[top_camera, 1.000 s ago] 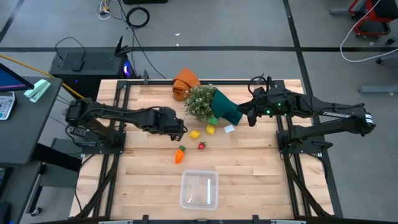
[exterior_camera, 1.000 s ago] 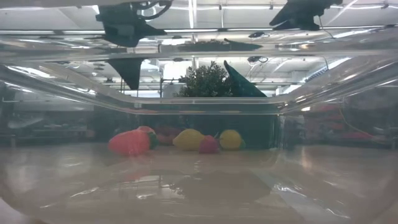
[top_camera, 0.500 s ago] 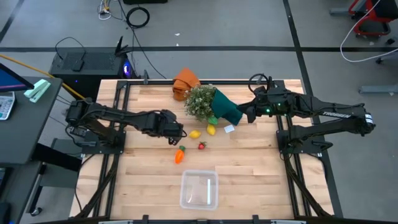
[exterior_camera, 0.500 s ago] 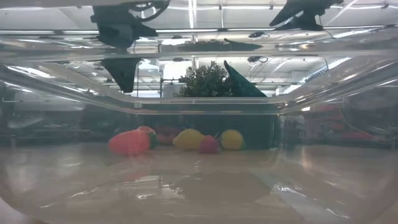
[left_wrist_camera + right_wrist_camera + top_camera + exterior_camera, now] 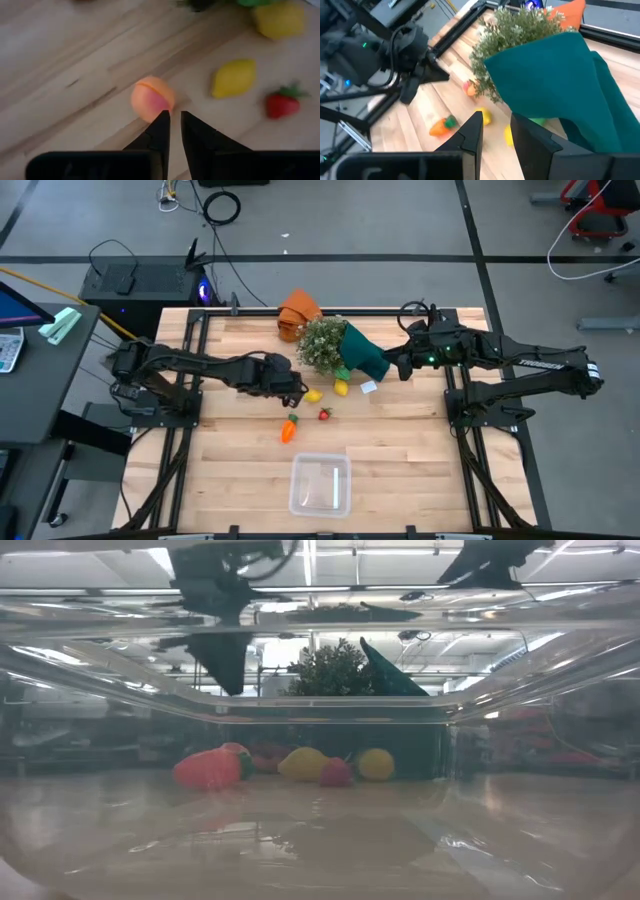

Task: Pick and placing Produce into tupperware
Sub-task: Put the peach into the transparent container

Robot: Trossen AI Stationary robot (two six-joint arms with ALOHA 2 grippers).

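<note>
Lettering on right arm (image 5: 545, 364) — seemingly unreadable

Left gripper (image 5: 171, 117) hovering low over the table, fingers (image 5: 159, 131) nearly together with a thin gap, nothing between them. Right gripper (image 5: 496, 124) waiting raised, fingers slightly parted, empty.

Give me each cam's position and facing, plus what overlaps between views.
High: overhead, straight down on table; both arms, tupperware show.
Low: table height, looking through the tupperware wall at the produce; arms overhead.
Left wrist: above left gripper, facing peach, lemon.
Right wrist: behind right gripper, facing plant.
Shared: carrot in high, low, right wrist.
</note>
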